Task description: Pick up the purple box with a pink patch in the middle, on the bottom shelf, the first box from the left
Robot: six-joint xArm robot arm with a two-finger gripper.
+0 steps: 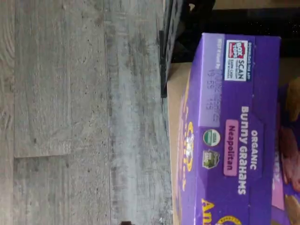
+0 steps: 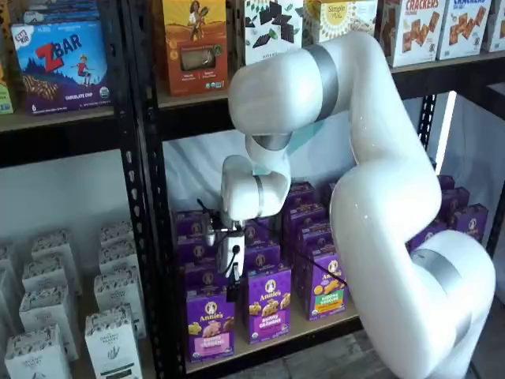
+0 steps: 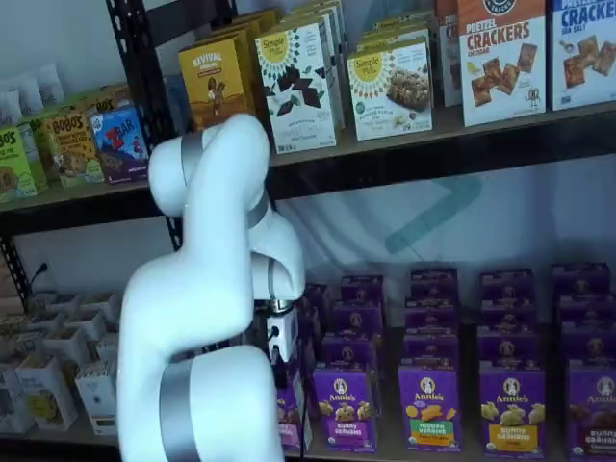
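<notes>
The purple box [image 2: 209, 324] with a pink patch on its lower front stands upright at the left end of the bottom shelf [image 2: 304, 330], at the front of its row. My gripper [image 2: 233, 290] hangs by the box's upper right corner; its black fingers show side-on, so I cannot tell any gap. In a shelf view the gripper [image 3: 285, 358] is beside my white arm, and the box [image 3: 292, 421] is mostly hidden behind the arm. The wrist view shows the box [image 1: 243, 154] close up, with a pink "Neapolitan" patch, on the tan board [image 1: 176, 93].
More purple Annie's boxes [image 2: 268, 304] stand right of and behind the target. A black perforated upright [image 2: 146, 237] is just left of it, with white boxes [image 2: 110, 316] beyond. The higher board [image 2: 197, 99] carries orange and white boxes. Grey wood floor [image 1: 70, 117] lies below.
</notes>
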